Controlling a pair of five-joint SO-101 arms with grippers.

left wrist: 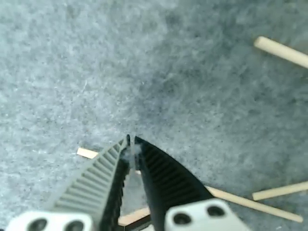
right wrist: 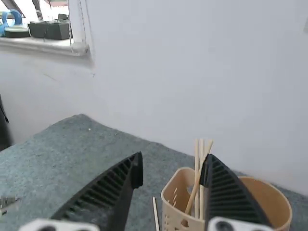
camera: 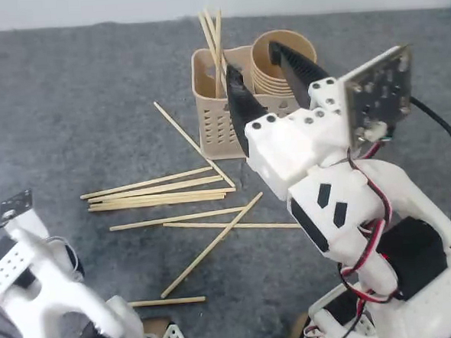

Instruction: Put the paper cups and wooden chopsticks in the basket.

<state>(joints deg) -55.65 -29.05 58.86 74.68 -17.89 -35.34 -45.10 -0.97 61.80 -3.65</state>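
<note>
Three chopsticks (camera: pixel 214 39) and the stacked paper cups (camera: pixel 266 74) stand in the basket (camera: pixel 215 131) at the desk's far edge; many loose chopsticks (camera: pixel 162 192) lie mid-desk. Right hand (camera: pixel 253 56) is released, empty; left hand (left wrist: pixel 131 140) clenched, empty.

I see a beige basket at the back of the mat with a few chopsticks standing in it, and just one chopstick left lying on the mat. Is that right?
Not quite. The beige basket does hold a few standing chopsticks, but not just one is left: many loose chopsticks lie scattered on the grey mat in front of it. The high view shows this.
</note>
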